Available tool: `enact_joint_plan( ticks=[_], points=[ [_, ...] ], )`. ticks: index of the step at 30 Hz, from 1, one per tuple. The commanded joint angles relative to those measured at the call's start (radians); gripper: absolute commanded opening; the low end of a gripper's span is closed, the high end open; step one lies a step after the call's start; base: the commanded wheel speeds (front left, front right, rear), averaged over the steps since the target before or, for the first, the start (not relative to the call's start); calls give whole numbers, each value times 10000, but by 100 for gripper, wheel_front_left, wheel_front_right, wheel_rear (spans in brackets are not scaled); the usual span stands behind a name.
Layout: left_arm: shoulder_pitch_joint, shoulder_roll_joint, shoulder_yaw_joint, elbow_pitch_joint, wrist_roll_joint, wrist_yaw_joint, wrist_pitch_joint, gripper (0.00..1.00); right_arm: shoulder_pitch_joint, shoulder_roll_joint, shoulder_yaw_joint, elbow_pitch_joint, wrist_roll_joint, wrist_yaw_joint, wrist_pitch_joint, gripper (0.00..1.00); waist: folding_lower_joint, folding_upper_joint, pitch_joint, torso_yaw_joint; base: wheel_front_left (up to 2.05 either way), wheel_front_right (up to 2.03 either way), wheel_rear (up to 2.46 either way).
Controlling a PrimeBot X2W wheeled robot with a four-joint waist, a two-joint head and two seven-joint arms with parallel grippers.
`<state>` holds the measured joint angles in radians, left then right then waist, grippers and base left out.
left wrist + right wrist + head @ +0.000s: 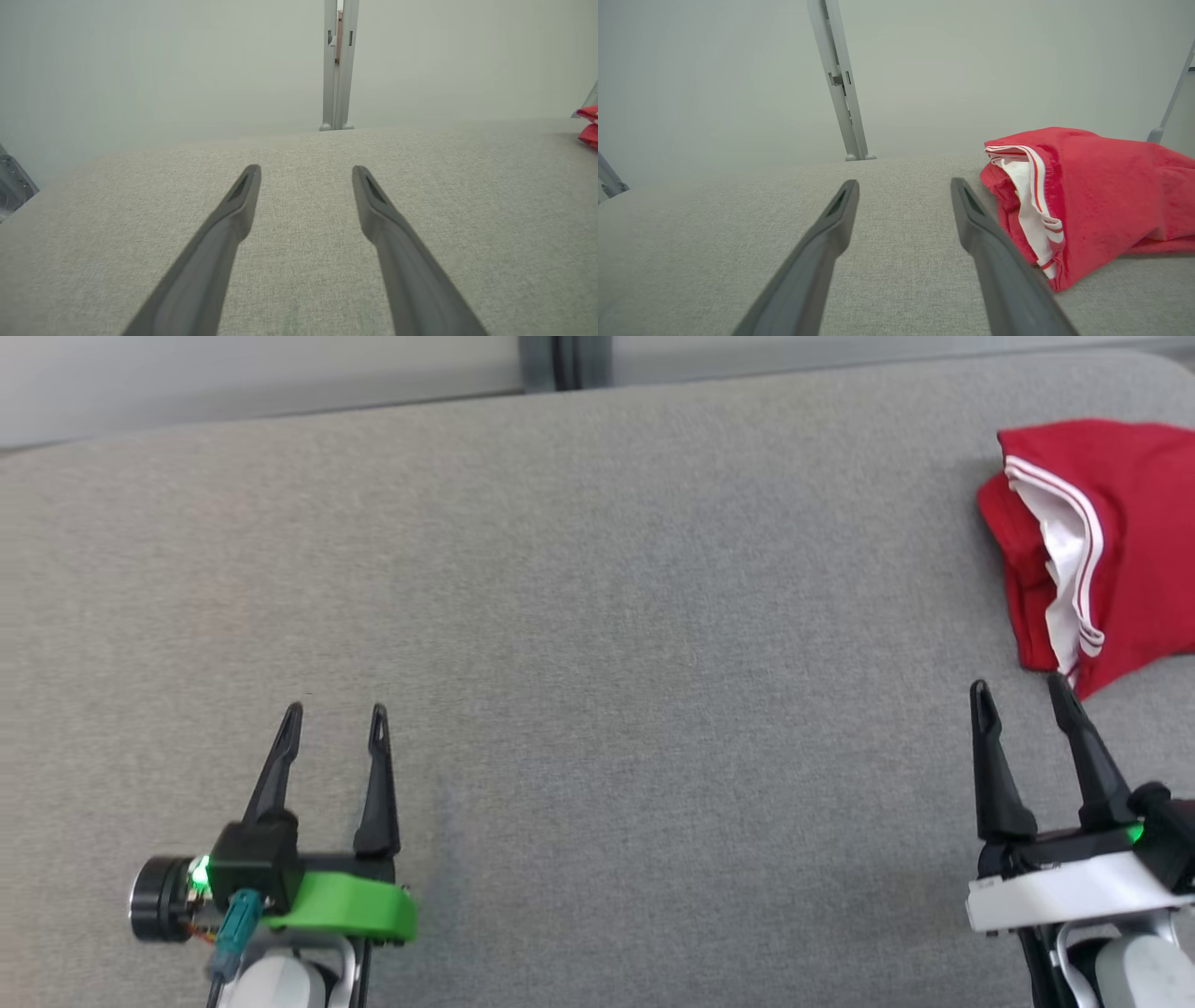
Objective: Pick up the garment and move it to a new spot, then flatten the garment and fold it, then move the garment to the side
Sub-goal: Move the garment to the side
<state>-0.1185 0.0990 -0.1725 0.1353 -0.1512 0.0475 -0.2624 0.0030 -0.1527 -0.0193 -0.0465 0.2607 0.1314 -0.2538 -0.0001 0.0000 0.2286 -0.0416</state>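
Over the grey cloth surface [607,616], the left gripper [337,709] is pointing forward with its two fingers standing wide apart and gripping nothing, bare fabric lying between and ahead of the tips. Further right, the right gripper [1018,683] is holding its fingers spread apart and empty too. Just beside and beyond its right fingertip, the bundled red garment [1130,523] with white trim is lying on the surface; whether they are touching, I cannot tell.
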Motion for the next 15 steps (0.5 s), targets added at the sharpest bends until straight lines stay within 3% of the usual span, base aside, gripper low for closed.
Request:
enact_joint_plan(
  ticks=[1, 15],
  points=[
    [296, 71, 59, 31, -58, -28, -25, 100, 288, 66, -6, -119, -73, -17, 85, 100, 1, 0, -871, 639, 0, 0, 0],
    [1636, 261, 283, 395, -300, -413, -27, 100, 2104, 428, -282, -785, -485, -16, 917, 100, 1, 0, -2308, 543, 0, 0, 0]
  ],
)
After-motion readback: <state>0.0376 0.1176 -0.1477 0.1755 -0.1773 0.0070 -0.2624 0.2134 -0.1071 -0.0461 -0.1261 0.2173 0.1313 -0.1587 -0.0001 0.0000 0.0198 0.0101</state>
